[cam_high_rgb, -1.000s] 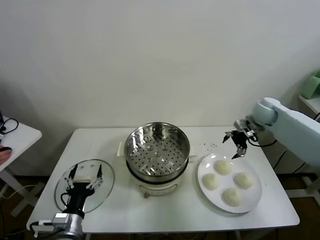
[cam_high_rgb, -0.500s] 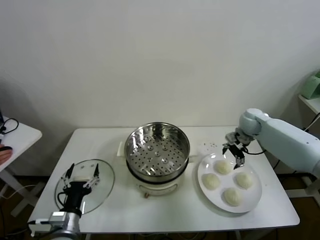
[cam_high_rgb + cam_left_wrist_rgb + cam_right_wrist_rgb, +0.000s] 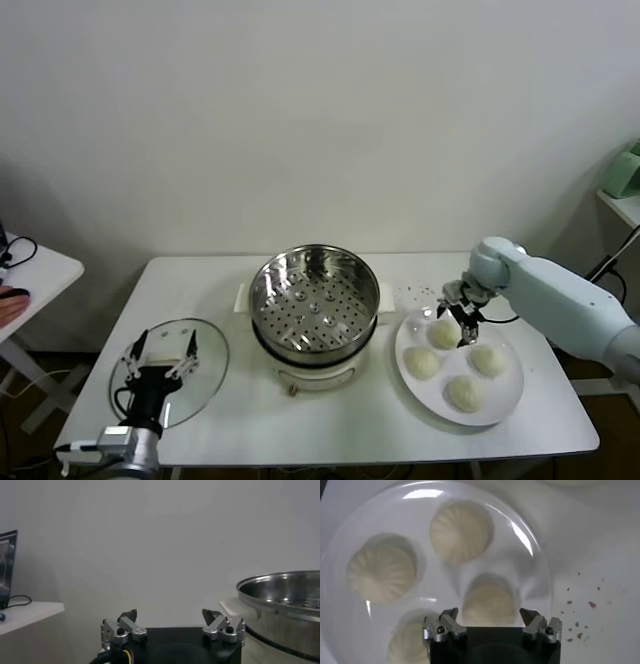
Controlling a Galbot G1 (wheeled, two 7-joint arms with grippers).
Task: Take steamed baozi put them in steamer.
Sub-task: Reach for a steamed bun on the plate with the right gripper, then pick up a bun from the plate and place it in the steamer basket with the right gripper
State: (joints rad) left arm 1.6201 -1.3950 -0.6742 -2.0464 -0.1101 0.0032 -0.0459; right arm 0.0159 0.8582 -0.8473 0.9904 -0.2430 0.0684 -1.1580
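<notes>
Cream-white pleated baozi (image 3: 461,531) on a glossy white plate (image 3: 350,520); shiny silver steamer (image 3: 314,297), hole-dotted tray.

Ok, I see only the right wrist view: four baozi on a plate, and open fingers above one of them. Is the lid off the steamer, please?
Observer: Yes. The steamer stands uncovered, and its perforated tray holds no bun.
Operator: Then where is the lid, and which way from the plate is the steamer?
Observer: The steamer is close beside the plate, on its left. The glass lid lies flat on the table further left, under the open left gripper.
</notes>
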